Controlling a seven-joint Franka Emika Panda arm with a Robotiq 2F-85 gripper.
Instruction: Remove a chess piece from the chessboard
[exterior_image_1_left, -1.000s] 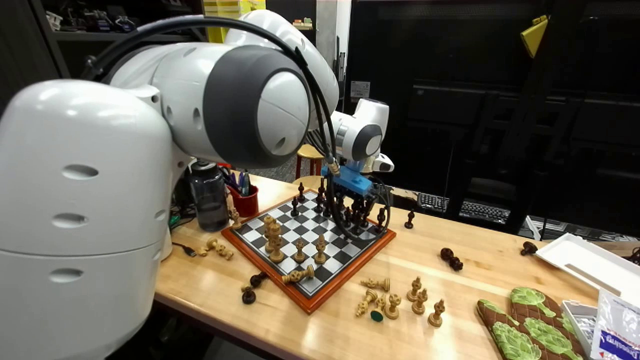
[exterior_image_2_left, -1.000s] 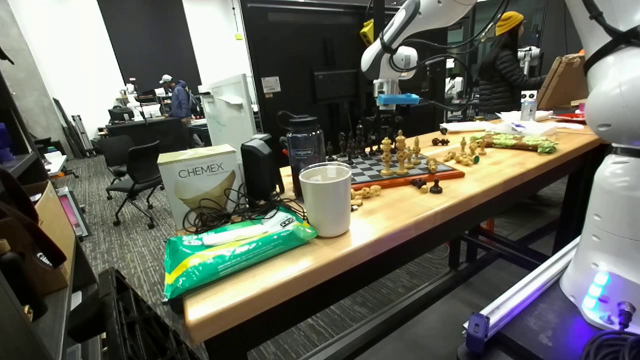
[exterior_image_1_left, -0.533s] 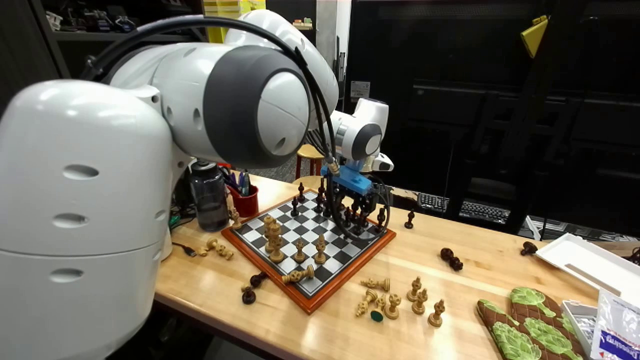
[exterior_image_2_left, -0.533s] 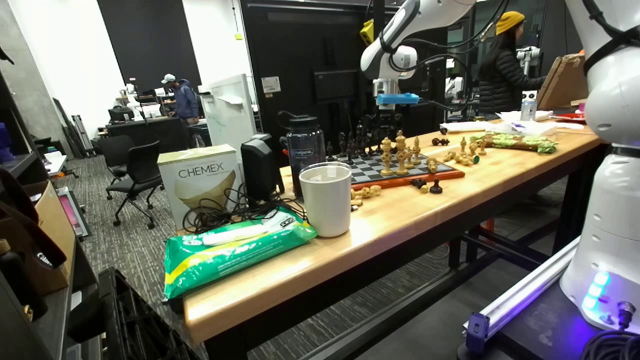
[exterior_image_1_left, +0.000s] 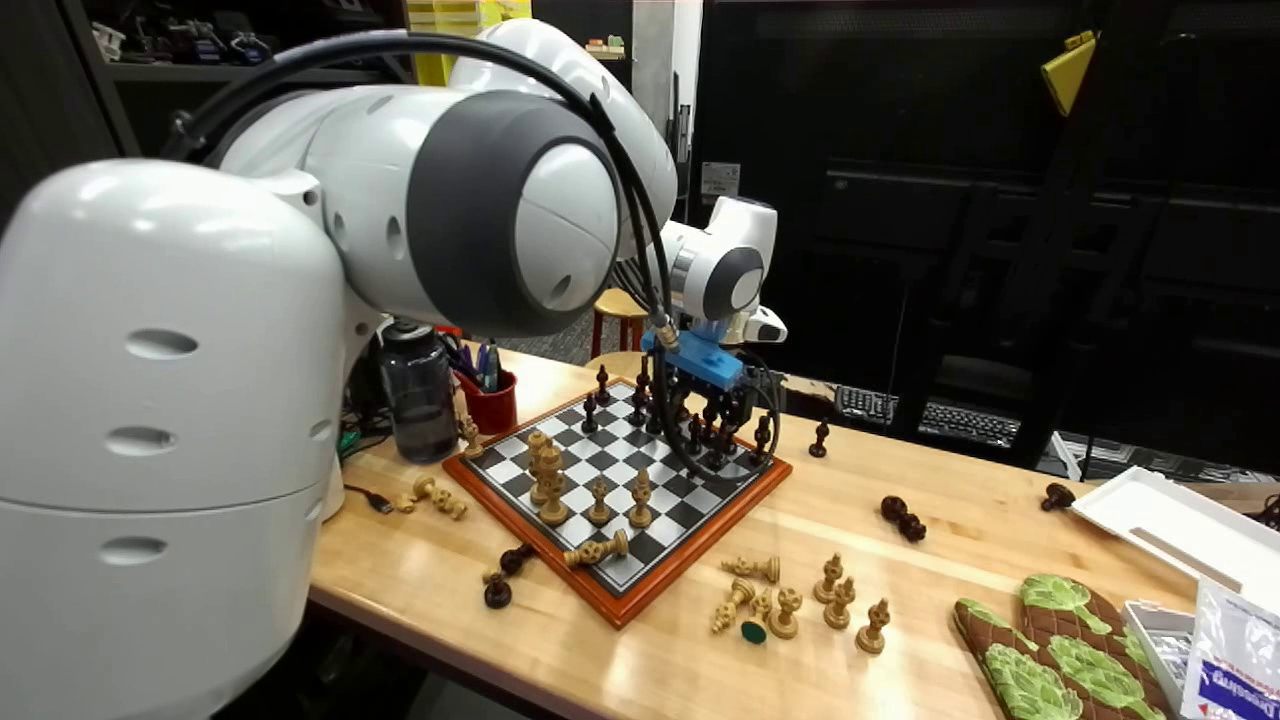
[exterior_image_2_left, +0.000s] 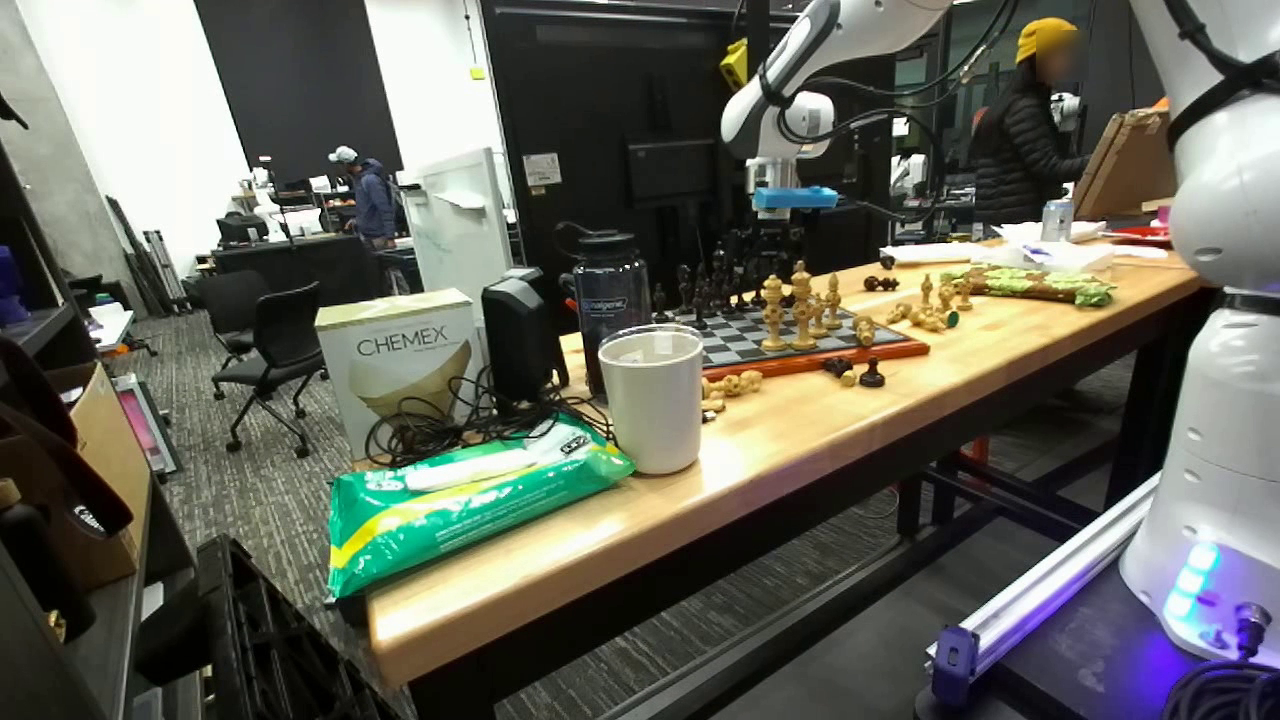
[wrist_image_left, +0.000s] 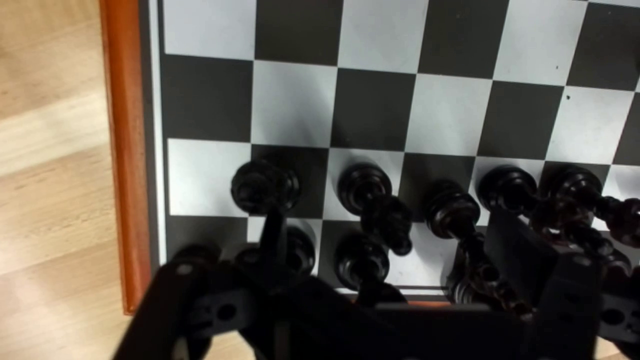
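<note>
Several dark chess pieces stand on the chessboard; only the wrist view clearly shows the fingers, spread wide and holding nothing, with some dark pieces seen between them. Light chess pieces, on the board and the surface near it, appear just in the exterior views. Farther out, a CHEMEX box shows in an exterior view alone.
</note>
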